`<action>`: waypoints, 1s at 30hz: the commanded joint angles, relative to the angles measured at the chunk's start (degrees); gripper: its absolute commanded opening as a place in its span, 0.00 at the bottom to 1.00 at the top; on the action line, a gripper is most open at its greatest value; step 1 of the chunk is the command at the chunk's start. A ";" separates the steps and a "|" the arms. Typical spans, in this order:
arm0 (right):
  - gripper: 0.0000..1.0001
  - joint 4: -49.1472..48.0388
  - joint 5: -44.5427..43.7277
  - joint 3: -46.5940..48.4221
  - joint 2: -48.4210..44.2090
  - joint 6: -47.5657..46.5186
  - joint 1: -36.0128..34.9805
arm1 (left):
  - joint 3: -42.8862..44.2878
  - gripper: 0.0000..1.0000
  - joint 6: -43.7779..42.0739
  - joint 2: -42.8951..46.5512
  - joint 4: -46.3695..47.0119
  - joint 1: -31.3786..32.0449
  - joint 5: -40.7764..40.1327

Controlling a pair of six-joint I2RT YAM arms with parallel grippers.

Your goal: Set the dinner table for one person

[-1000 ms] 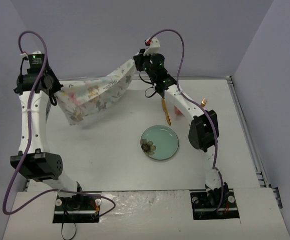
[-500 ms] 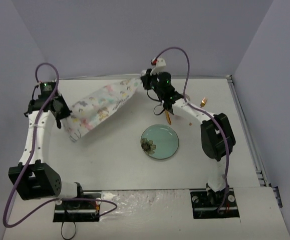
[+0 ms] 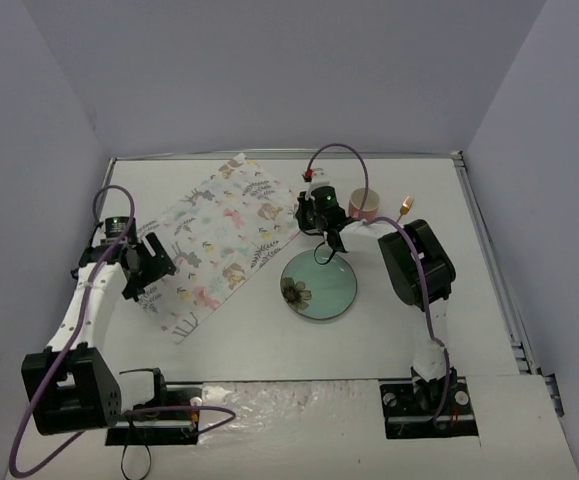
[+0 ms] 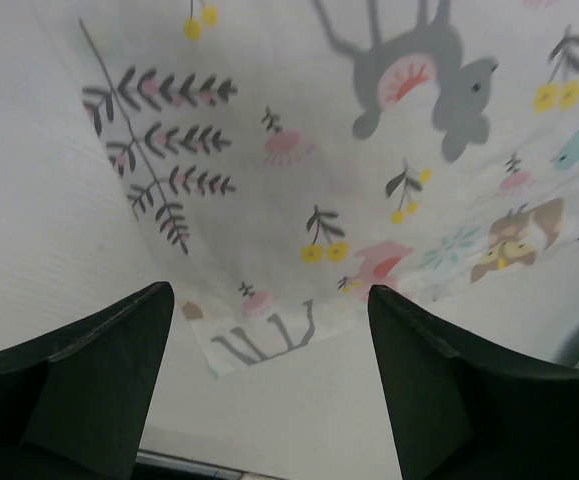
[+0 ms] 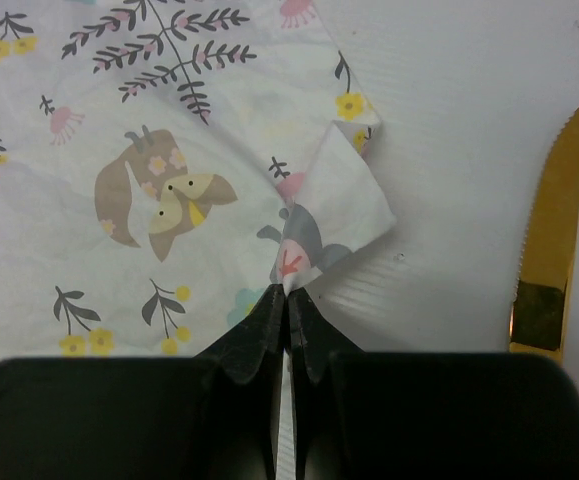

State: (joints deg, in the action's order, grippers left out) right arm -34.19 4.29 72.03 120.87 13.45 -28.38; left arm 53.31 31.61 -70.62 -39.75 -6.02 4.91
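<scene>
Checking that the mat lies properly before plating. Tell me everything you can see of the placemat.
The placemat is a white cloth rectangle printed with animals, leaves and flowers. It lies spread on the dinner table, set diagonally, left of centre. Its right corner is folded up, pinched in the shut right gripper. The open left gripper hovers over a near corner, not gripping it.

Robot lab cell — blank lavender walls (image 3: 269, 70), cabled arms (image 3: 79, 310) bolted to dinner table (image 3: 269, 340).
</scene>
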 commanded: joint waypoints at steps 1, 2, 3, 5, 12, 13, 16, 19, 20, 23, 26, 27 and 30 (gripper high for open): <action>0.00 -5.60 -1.11 0.07 -6.26 0.41 0.59 | -6.16 0.75 5.53 3.09 3.30 1.19 -0.40; 0.00 -5.49 -1.04 0.18 -6.07 0.51 0.71 | -6.59 0.75 6.15 2.36 4.28 1.55 -0.22; 0.00 -5.30 -0.93 0.37 -5.81 0.63 0.86 | -6.67 0.75 6.77 1.36 5.40 1.98 0.09; 0.00 -4.47 -0.94 0.88 -5.25 0.78 1.19 | -6.41 0.74 7.86 -0.99 7.43 2.95 0.28; 0.20 0.62 -0.83 3.62 -3.44 1.28 2.61 | -2.91 0.73 7.92 -6.70 7.82 3.29 -0.13; 0.24 0.93 -1.41 3.39 -3.91 1.11 2.62 | -1.97 0.73 7.54 -6.29 7.10 3.32 -0.59; 0.38 1.68 -3.43 2.96 -6.75 0.77 2.62 | 1.29 0.75 5.53 -5.18 4.89 3.33 -2.48; 0.50 4.05 -4.11 4.16 -9.71 -0.15 2.55 | 4.70 0.76 3.54 -4.77 3.63 3.32 -4.92; 0.52 4.89 -4.11 4.96 -10.70 -0.64 2.44 | 5.54 0.76 2.86 -4.99 3.63 3.36 -5.76; 0.54 7.29 -2.55 8.23 -11.69 -1.86 1.96 | 7.60 0.76 1.93 -7.22 3.94 3.29 -6.73; 0.57 7.69 -0.02 9.90 -11.23 -1.67 1.32 | 10.09 0.76 1.57 -10.28 4.02 3.36 -6.24; 0.58 7.94 1.40 10.70 -10.56 -1.39 1.20 | 10.95 0.76 1.55 -11.52 4.00 3.36 -6.19; 0.60 8.95 4.31 13.44 -7.86 -0.01 0.96 | 12.46 0.75 1.65 -14.70 4.63 3.26 -6.73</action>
State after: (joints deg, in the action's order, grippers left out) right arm -24.72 3.97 80.56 113.88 12.89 -26.62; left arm 62.23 34.46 -81.49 -36.06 -2.90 -0.15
